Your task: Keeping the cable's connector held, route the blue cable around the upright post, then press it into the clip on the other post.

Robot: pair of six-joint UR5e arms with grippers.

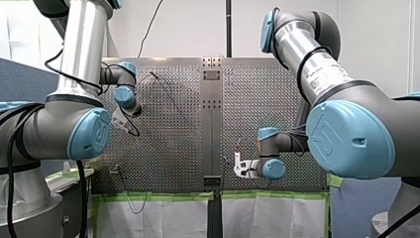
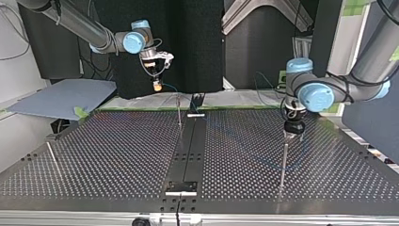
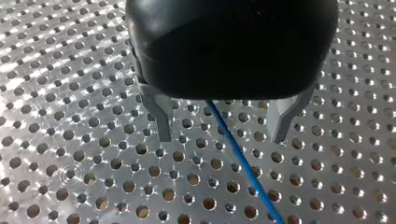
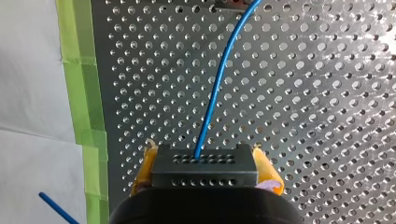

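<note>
Now | my right tool (image 4: pixel 204 163) clenched on connector (image 4: pixel 205 173) | my left tool (image 3: pixel 222 136) released, blue cable (image 3: pixel 244 163) passing ungripped between its fingers (image 3: pixel 161 116).

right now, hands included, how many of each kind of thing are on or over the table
hands: 2, my left hand and my right hand
upright posts: 3
blue cable: 1
connector: 1
total: 7

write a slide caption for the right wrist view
Right pincer clamps the black connector, its blue cable arcing away over the perforated table.
</note>
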